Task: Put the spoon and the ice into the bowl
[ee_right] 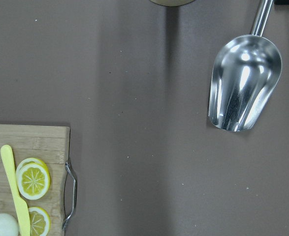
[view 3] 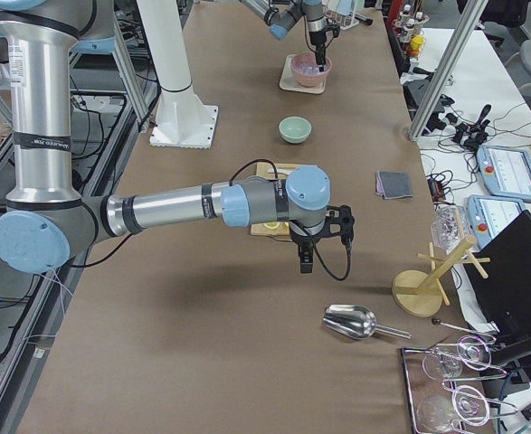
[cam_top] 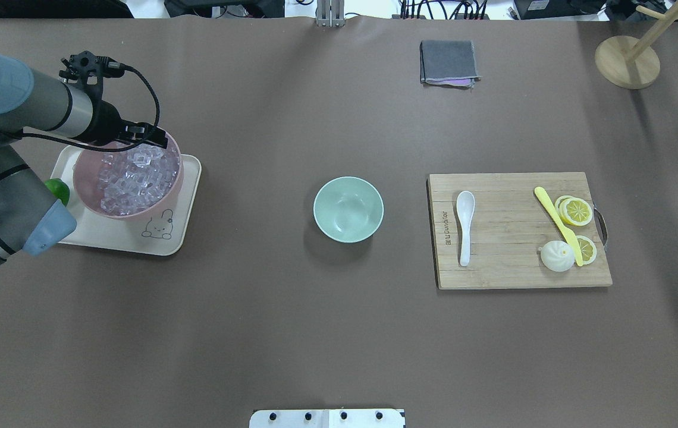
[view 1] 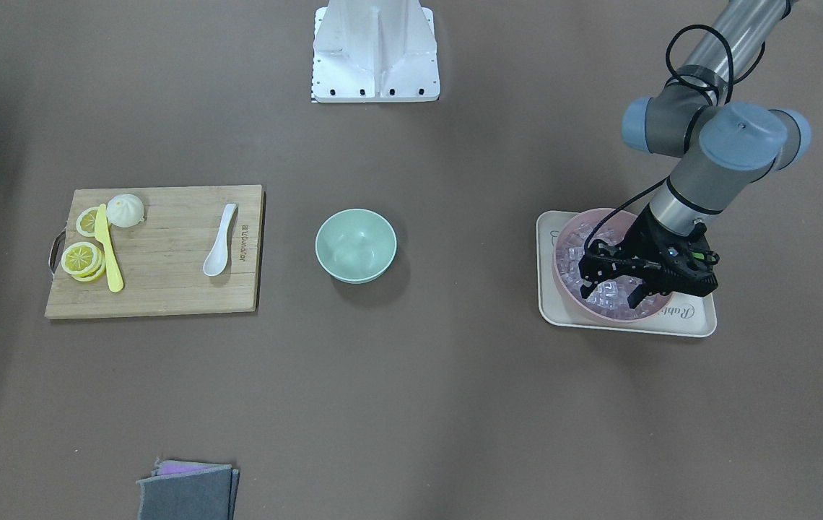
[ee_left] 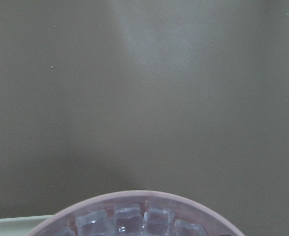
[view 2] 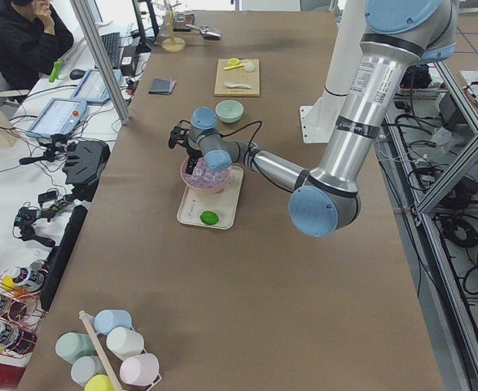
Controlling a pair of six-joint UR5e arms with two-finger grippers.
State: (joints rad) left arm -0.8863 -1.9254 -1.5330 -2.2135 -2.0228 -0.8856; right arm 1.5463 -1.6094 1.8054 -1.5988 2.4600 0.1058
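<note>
Ice [ee_left: 129, 220] in pink bowl [ee_left: 139, 193], left gripper [view 1: 610, 292] above

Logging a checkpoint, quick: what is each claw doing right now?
Left claw: open, over the ice in the pink bowl.
Right claw: cannot be told, seen only from the side.

The left arm [view 1: 700, 173] and right arm [view 3: 165, 206] are silver-grey tubes with pale blue joint caps. Black cable loops to each black wrist unit; the green fleck by the left's is the lime on the tray.
</note>
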